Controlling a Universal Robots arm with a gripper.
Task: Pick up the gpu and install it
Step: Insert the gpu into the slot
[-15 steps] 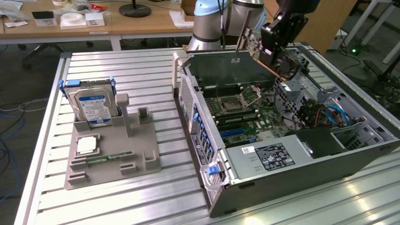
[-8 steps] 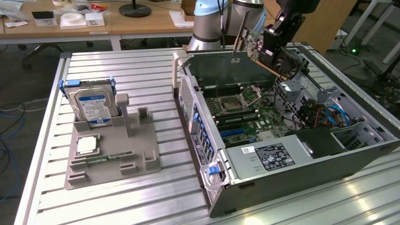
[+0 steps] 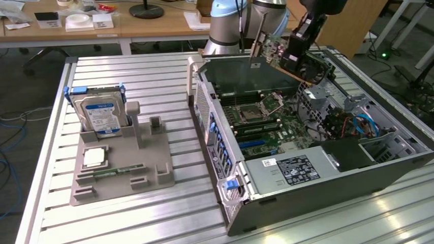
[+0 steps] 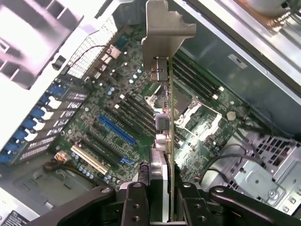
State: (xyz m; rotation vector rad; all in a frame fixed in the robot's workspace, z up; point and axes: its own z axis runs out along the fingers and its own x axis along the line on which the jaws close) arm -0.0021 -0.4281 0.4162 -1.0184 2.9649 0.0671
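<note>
The gpu (image 3: 293, 60), a green card with a black heatsink and a silver end bracket (image 3: 257, 44), hangs tilted above the far end of the open computer case (image 3: 318, 190). My gripper (image 3: 298, 50) is shut on it from above. In the wrist view the gpu (image 4: 165, 122) appears edge-on, its bracket (image 4: 163, 28) pointing away from my gripper (image 4: 162, 207). The fingers (image 4: 136, 202) clamp the card on both sides. It hovers clear of the motherboard (image 4: 108, 108), off to the side of the expansion slots, including a blue slot (image 4: 116, 130).
The motherboard (image 3: 265, 122) lies inside the case with its CPU socket and memory slots exposed. At the exterior view's left, a grey fixture (image 3: 125, 183) holds a hard drive (image 3: 101, 114), a memory stick (image 3: 119, 171) and a CPU (image 3: 95, 156). The robot base (image 3: 227, 25) stands behind the case.
</note>
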